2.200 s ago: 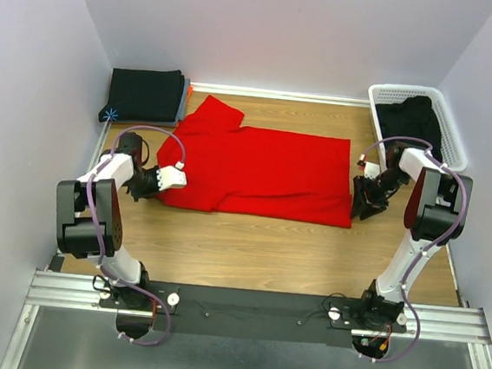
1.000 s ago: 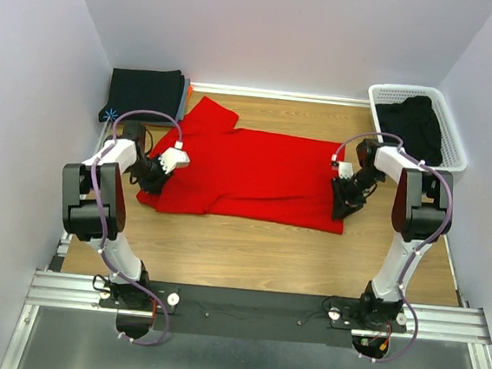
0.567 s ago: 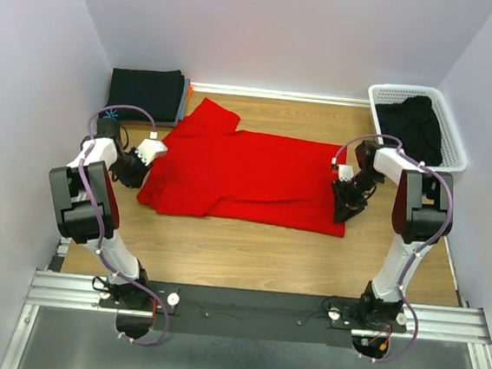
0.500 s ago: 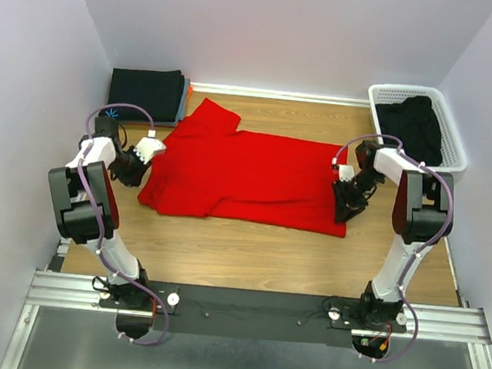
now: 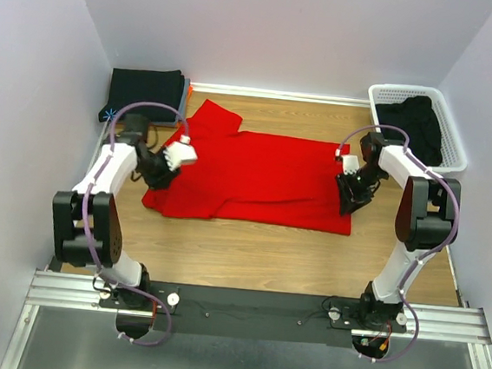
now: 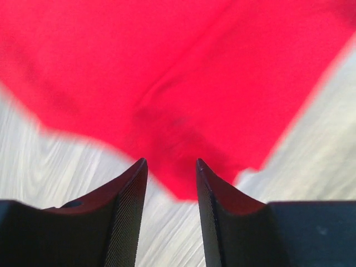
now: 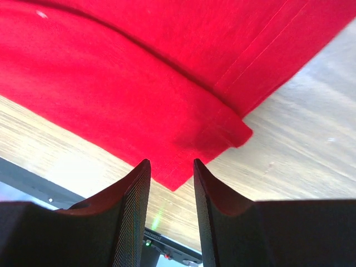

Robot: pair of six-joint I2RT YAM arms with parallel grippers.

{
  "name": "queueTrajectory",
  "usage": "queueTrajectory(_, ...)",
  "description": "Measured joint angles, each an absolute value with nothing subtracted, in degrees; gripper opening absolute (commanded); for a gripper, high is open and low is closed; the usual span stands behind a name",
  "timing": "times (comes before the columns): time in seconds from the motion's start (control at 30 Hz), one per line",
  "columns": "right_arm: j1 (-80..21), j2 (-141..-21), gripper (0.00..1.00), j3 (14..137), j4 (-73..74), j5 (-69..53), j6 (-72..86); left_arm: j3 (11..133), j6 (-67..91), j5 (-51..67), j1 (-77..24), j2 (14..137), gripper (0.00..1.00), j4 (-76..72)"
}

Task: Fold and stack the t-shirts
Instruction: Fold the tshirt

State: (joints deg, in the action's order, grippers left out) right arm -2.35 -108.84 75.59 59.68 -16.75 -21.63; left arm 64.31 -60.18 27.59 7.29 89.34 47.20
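The bright red t-shirt lies spread flat across the middle of the wooden table, one sleeve pointing to the back left. My left gripper hovers open over its left edge; in the left wrist view a blurred corner of red cloth sits just ahead of the open gripper. My right gripper is open at the shirt's front right corner, and that hemmed corner lies below the gap between the open fingers. Folded black t-shirts are stacked at the back left.
A white lattice basket stands at the back right with a crumpled black t-shirt inside. Walls close in on the left, back and right. The arms' rail runs along the near edge.
My left gripper swung out to the left, away from the shirt, and has come back over its left edge. The right gripper shifted slightly left. The shirt slid a little.
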Motion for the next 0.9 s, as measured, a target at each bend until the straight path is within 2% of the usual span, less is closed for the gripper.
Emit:
queueTrajectory(0.2,-2.35,-108.29,0.44,77.43,59.83,-17.54,-21.65,55.07,-62.15,26.76,-5.23,82.02,0.52,48.73)
queueTrajectory(0.3,-2.35,-108.29,0.44,77.43,60.07,-17.93,-21.54,51.13,-61.47,24.95,-8.45,80.58,0.57,47.70)
queueTrajectory(0.57,-2.35,-108.29,0.45,77.43,60.12,-19.35,-21.41,45.32,-56.62,20.12,-17.69,78.24,0.60,39.40)
queueTrajectory(0.77,-2.35,-108.29,0.45,77.43,60.16,-19.77,-21.21,41.93,-54.11,16.60,-21.10,78.65,0.60,33.08)
queueTrajectory(0.83,-2.35,-108.29,0.45,77.43,60.16,-19.77,-21.19,41.23,-53.47,15.22,-21.98,79.02,0.55,31.33)
queueTrajectory(0.87,-2.35,-108.29,0.45,77.43,60.16,-19.77,-21.17,41.01,-53.01,14.31,-22.28,79.33,0.46,30.24)
queueTrajectory(0.9,-2.35,-108.29,0.45,77.43,60.16,-19.77,-21.17,40.99,-52.86,13.82,-22.31,79.48,0.42,29.67)
